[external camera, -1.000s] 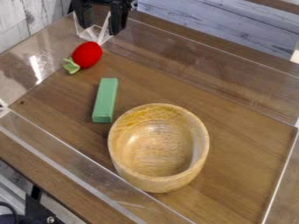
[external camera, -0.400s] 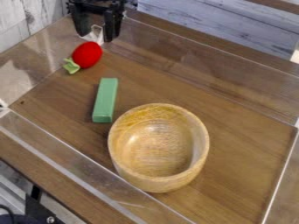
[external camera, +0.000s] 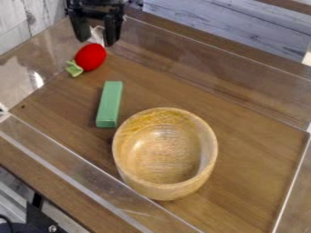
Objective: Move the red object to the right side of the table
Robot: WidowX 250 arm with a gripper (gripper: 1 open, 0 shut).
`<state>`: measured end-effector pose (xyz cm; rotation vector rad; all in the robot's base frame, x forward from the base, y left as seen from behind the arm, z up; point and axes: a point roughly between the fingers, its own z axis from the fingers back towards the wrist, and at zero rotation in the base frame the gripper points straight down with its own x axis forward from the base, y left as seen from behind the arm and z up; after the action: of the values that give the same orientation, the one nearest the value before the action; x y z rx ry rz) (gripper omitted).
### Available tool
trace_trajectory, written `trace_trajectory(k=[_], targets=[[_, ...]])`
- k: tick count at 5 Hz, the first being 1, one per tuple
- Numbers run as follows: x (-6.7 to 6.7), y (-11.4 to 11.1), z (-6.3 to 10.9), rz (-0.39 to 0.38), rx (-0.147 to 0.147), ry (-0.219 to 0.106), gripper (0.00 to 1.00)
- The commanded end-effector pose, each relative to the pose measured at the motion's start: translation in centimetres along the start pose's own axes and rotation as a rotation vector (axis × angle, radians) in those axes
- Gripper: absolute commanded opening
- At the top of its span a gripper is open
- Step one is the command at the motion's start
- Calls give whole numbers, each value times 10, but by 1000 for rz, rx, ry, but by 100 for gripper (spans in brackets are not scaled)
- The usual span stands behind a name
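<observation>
Risk item: red object (external camera: 89, 58) at far-left of table (external camera: 243, 100), free, w/ gripper (external camera: 96, 35) just above/behind, fingers spread wide, empty; rounded toy may roll/squirt out if closed off-centre.

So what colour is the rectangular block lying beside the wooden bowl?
Green rectangular block; plain, no pattern, clear in the camera view.

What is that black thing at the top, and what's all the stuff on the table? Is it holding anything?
The black thing is a robot's gripper, a hand with two jaws. One camera looks down at the table from the front. The jaws are open and hold nothing. Just below them lies a little red strawberry toy with a green leafy end. Nearer the middle sits a green block, and in front is a big empty wooden bowl. Clear plastic walls edge the table.
</observation>
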<state>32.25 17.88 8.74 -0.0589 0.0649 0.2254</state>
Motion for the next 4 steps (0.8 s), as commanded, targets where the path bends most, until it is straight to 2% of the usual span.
trace_trajectory(k=[1, 2, 4], targets=[[16, 12, 12, -90, 16, -58, 100], [25, 21, 4, -172, 8, -50, 100], [34, 32, -8, -115, -34, -46, 100]])
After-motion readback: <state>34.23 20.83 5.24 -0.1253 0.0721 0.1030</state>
